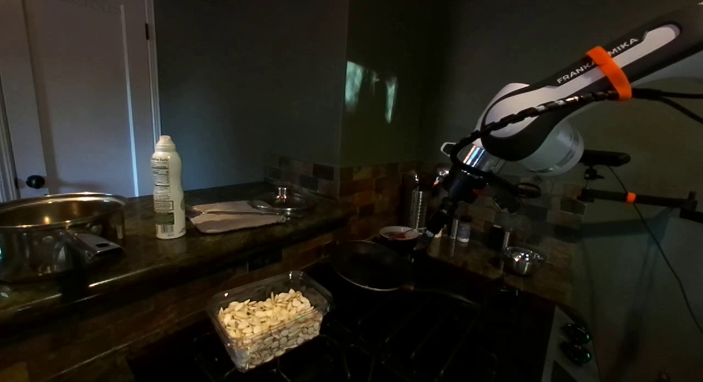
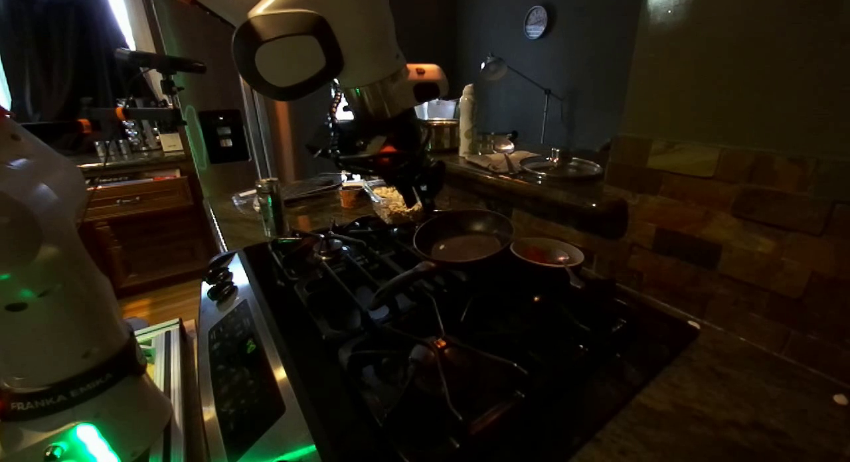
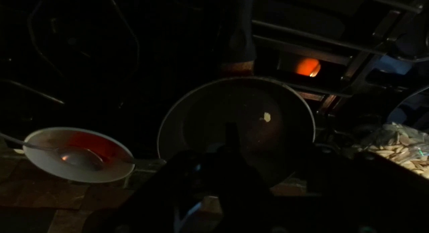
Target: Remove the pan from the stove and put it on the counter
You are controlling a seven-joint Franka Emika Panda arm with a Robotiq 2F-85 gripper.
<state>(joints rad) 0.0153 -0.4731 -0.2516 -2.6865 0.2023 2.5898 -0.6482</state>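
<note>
Near-black and shallow, the pan (image 2: 463,245) sits on the stove (image 2: 564,359), just beside a small pale-lined dish (image 3: 97,175). The gripper (image 1: 425,241) hangs near the pan, too dark to tell whether its jaws are apart or together.

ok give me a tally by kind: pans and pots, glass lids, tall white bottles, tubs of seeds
Frying pan plus steel pot: 2
Glass lid: 1
Tall white bottle: 1
Tub of seeds: 1
Total: 5
</note>
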